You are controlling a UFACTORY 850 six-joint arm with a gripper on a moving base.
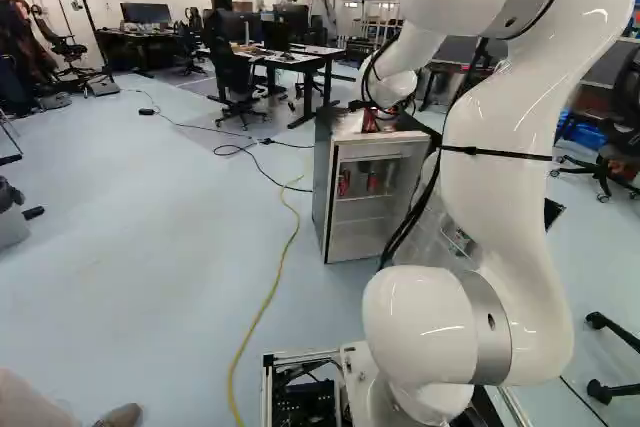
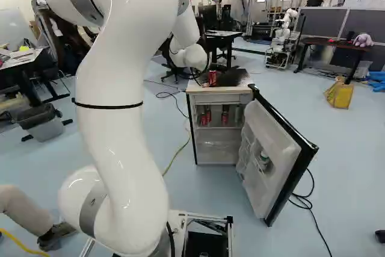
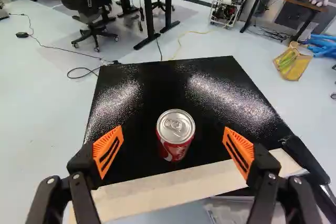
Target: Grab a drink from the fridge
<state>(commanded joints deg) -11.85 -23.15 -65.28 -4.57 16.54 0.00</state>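
Red can [image 3: 176, 136], just one, stands atop one fridge [image 3: 157, 90]; the hand's [image 1: 386, 110] two fingers are apart.

Glossy, grainy fridge top [image 3: 163, 90]

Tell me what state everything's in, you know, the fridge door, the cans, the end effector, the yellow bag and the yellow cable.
Fridge door: open.
Top can: upright, not gripped.
Cans inside: on a shelf.
End effector: open, fingers on either side of the top can.
Yellow bag: on the floor.
Yellow cable: loose across the floor.
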